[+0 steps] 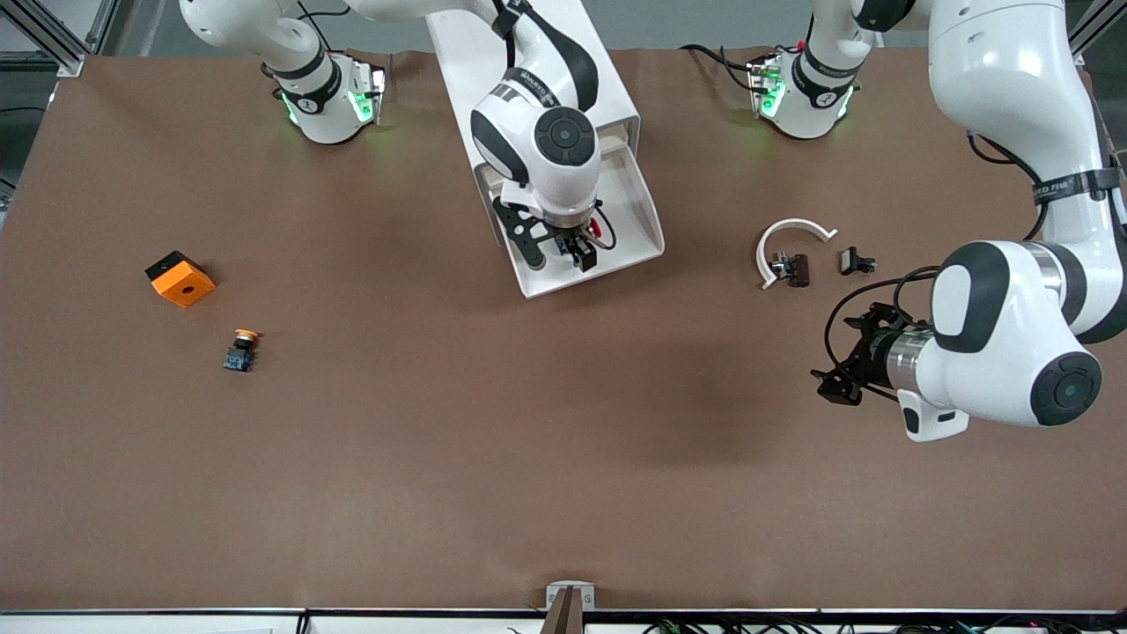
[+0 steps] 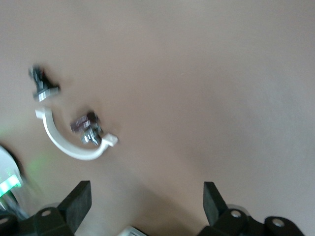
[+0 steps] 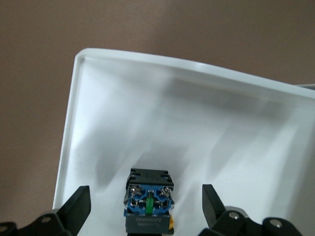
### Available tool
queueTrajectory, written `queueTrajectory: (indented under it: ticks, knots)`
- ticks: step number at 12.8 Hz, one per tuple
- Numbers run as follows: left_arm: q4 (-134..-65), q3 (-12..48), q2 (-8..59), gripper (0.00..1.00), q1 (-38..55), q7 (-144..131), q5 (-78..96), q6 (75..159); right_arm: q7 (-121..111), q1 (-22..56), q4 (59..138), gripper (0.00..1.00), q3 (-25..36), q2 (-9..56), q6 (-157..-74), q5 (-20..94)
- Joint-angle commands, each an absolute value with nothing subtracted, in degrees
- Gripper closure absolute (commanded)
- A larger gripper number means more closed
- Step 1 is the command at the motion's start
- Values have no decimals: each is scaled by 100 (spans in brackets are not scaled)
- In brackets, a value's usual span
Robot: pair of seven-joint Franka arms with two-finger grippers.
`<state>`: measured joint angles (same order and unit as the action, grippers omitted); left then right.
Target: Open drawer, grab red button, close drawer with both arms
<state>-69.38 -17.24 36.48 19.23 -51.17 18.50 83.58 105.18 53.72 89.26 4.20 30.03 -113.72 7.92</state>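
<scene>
Two arms over a brown tabletop (image 1: pixel 440 440) in the front view. Drawer (image 1: pixel 634 216) standing open out of the white cabinet (image 1: pixel 537 70), shallow and white inside. Right tool (image 1: pixel 581 254) low over that drawer, with the button (image 1: pixel 596 231) just beside it, showing a small round red cap. Left tool (image 1: pixel 836 380) in the air over bare tabletop toward the left arm's end, near a white curved piece (image 1: pixel 792 231) and two small dark parts. Toward the right arm's end, well apart from the drawer, an orange cube (image 1: pixel 180 278) and, nearer the camera, a yellow-capped button (image 1: pixel 240 350).

In the left wrist view, fingers (image 2: pixel 78 201) spread wide with nothing between them, the curved piece lying on the tabletop below.

In the right wrist view, fingers (image 3: pixel 214 206) spread wide as well, one on each side of the button and apart from it. Button resting on the drawer floor, with a black and blue body and a green strip at its middle.
</scene>
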Motion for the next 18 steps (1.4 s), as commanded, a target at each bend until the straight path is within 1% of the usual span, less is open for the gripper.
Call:
queueTrajectory:
  ticks: [1, 2, 3, 4, 6, 8, 9, 11, 12, 13, 15, 16, 18]
  knots:
    - [-7277, -1705, 3270, 0, 1942, -3958, 1609, 8464, 10547, 5423, 8912, 9, 466, 2997, -11399, 896]
    - [-7286, -1696, 3252, 0, 1942, -3912, 1608, 8473, 10529, 5423, 8912, 24, 466, 3006, -11399, 896]
    - [-7338, -1696, 3226, 0, 1951, -3737, 1600, 8525, 10521, 5414, 8912, 33, 466, 3015, -11399, 896]
    - [-7469, -1696, 3121, 0, 2003, -3648, 1608, 8673, 10503, 5414, 8912, 48, 466, 3015, -11391, 896]
    - [-8091, -1688, 2779, 0, 2231, -3577, 1600, 9278, 10503, 5432, 8895, 61, 466, 3058, -11399, 896]
    - [-8567, -1679, 2532, 0, 2294, -3254, 1425, 9675, 10503, 5493, 8842, 63, 475, 3059, -11364, 888]
    - [-8787, -1679, 2436, 0, 2311, -3087, 1311, 9833, 10503, 5484, 8824, 65, 475, 3032, -11356, 870]
    - [-9174, -1609, 2242, 0, 2303, -3032, 1283, 10106, 10529, 5449, 8728, 73, 475, 2989, -11329, 887]
    - [-9376, -1591, 2128, 0, 2320, -3024, 1275, 10316, 10529, 5441, 8632, 80, 475, 2945, -11233, 888]
    - [-9561, -1573, 2023, 0, 2355, -3023, 1274, 10492, 10521, 5423, 8457, 86, 483, 2910, -10954, 870]
    - [-9641, -1556, 1986, 0, 2399, -3023, 1274, 10555, 10294, 5275, 8009, 87, 510, 2892, -10208, 853]
    - [-9703, -1564, 1986, 0, 2504, -3032, 1283, 10573, 9996, 5091, 7833, 87, 510, 2752, -9786, 879]
    - [-9729, -1530, 1969, 0, 2540, -3076, 1283, 10617, 9347, 4582, 7770, 89, 519, 2323, -9353, 896]
